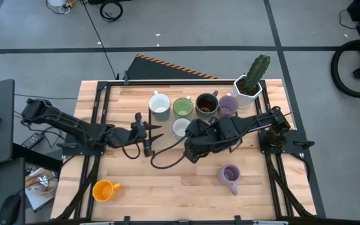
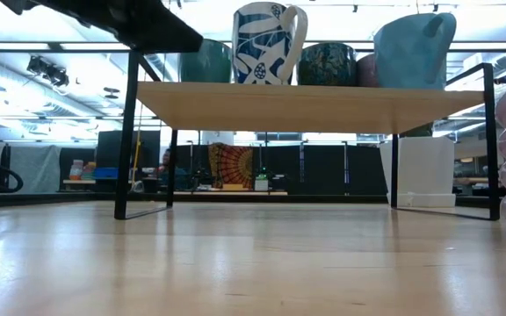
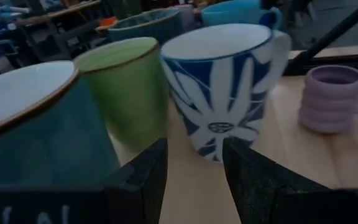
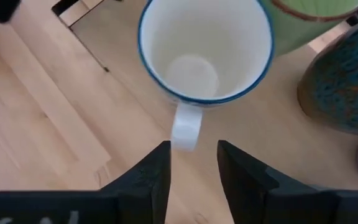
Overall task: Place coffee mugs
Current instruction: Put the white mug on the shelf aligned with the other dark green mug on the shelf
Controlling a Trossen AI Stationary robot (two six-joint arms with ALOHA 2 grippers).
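Note:
A white mug with blue flower print [image 3: 219, 87] stands upright on the raised wooden shelf [image 2: 306, 105], near its front edge. My left gripper [image 3: 194, 171] is level and open just in front of this mug's side, with nothing between its fingers. My right gripper [image 4: 193, 162] hangs open above the same mug [image 4: 204, 50], pointing down. Its fingertips stand on either side of the mug's handle [image 4: 185, 129], and no touch shows. Behind it on the shelf stand a teal mug [image 1: 159, 105], a green mug [image 1: 182, 107], a dark brown mug [image 1: 206, 105] and a lavender mug [image 1: 228, 106].
A ribbed lavender mug [image 1: 230, 176] and an orange mug [image 1: 105, 190] sit on the table's near half. A white pot with a cactus [image 1: 250, 84] stands at the shelf's far right. The shelf's black legs [image 2: 130, 132] stand on the table.

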